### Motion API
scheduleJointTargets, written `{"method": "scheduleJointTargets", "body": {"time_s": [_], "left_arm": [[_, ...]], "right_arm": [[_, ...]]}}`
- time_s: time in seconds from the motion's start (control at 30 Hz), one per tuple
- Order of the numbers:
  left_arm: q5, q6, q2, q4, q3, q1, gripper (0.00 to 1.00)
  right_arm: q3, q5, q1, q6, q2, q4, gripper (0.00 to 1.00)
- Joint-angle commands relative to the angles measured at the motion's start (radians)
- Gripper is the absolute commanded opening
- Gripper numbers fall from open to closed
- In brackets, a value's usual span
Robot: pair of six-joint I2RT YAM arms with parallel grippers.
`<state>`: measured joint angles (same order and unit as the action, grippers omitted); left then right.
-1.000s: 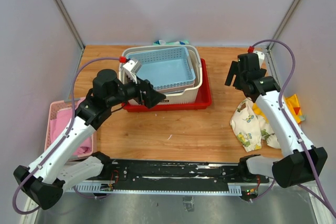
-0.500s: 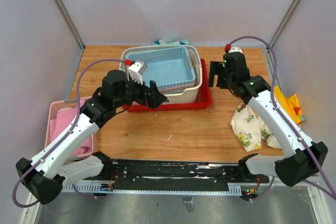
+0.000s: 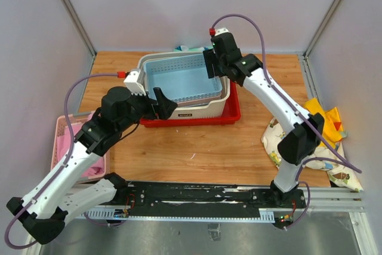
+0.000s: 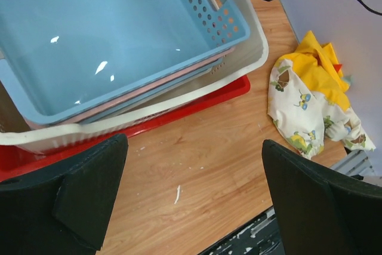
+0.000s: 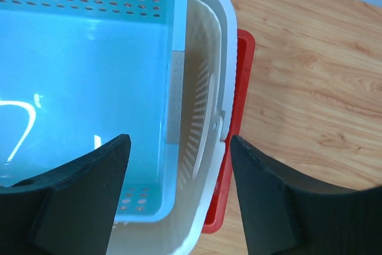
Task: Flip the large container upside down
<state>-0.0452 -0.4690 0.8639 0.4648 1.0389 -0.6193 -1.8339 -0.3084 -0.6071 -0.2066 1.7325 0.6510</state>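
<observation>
blue basket (image 3: 179, 80) fills large container (image 3: 206, 107) — right gap

The blue basket (image 3: 182, 82) sits nested in the large container (image 3: 203, 107), so the container's floor and most of its inner walls are out of sight. Something green (image 3: 194, 48) peeks out behind the stack at the bench's (image 3: 197, 147) far edge, too little to identify. The left arm (image 3: 89, 147) covers part of the pink basket (image 3: 61, 132).

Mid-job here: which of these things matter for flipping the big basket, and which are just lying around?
Job in hand: cream basket; blue basket nested in it; red tray under it; left gripper and right gripper, both open.

Lying about: printed cloth; yellow cloth; pink basket at the left edge.
</observation>
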Motion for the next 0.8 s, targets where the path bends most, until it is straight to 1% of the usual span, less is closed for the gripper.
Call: {"method": "scheduleJointTargets", "body": {"time_s": [0.0,0.13,0.37,0.43,0.6,0.63,0.7,0.77], "left_arm": [[-0.027,-0.029,0.01,-0.003,-0.006,-0.005,0.99],[-0.028,-0.012,0.012,0.002,0.005,-0.005,0.99],[0.018,-0.01,0.033,-0.004,-0.017,-0.005,0.99],[0.026,-0.007,0.037,-0.014,-0.027,-0.005,0.99],[0.055,-0.004,0.059,-0.038,-0.034,-0.006,0.99],[0.054,-0.006,0.063,-0.042,-0.033,-0.005,0.99],[0.046,-0.011,0.068,-0.047,-0.028,-0.005,0.99],[0.045,-0.005,0.07,-0.047,-0.017,-0.005,0.99]], "right_arm": [[-0.118,-0.04,-0.008,0.074,0.104,0.073,0.67],[-0.169,-0.027,-0.004,0.075,0.176,0.083,0.56],[-0.154,0.037,0.02,0.044,0.237,0.075,0.5],[-0.153,0.082,0.029,0.044,0.243,0.077,0.46],[-0.14,0.164,0.043,0.035,0.232,0.08,0.24],[-0.142,0.161,0.043,0.034,0.225,0.084,0.18],[-0.141,0.149,0.044,0.032,0.201,0.087,0.02],[-0.14,0.139,0.044,0.031,0.163,0.08,0.0]]}}
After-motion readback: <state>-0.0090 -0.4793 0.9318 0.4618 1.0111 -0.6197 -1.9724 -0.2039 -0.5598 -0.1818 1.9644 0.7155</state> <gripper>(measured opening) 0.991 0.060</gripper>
